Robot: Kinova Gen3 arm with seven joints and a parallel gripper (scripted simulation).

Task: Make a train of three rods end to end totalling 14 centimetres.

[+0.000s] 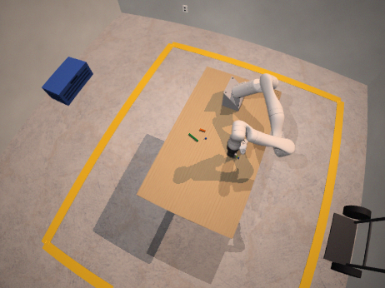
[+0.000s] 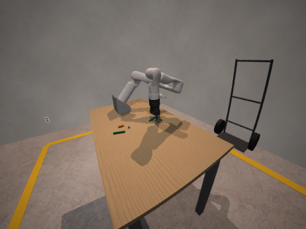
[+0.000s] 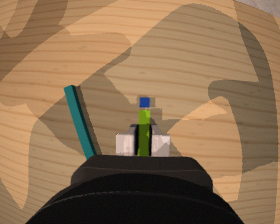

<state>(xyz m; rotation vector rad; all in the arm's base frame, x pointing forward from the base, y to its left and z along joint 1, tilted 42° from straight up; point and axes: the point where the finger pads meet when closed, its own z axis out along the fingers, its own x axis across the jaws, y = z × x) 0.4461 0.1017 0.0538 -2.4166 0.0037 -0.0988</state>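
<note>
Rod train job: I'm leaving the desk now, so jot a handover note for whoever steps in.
Gripper: shut on the lime rod, low over the table.
Nearby: turquoise rod to one side, a blue rod just beyond the lime one.
Apart, across the table: green rod, orange rod, another blue rod.
Done: no train laid.
Left: line up three rods totalling 14, release.

Blue crate (image 1: 67,80), hand truck (image 2: 245,100), wall outlet (image 1: 185,8).

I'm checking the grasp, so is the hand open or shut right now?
Shut on the lime rod: the wrist view shows the hand with its pale fingers pressed on either side.
</note>
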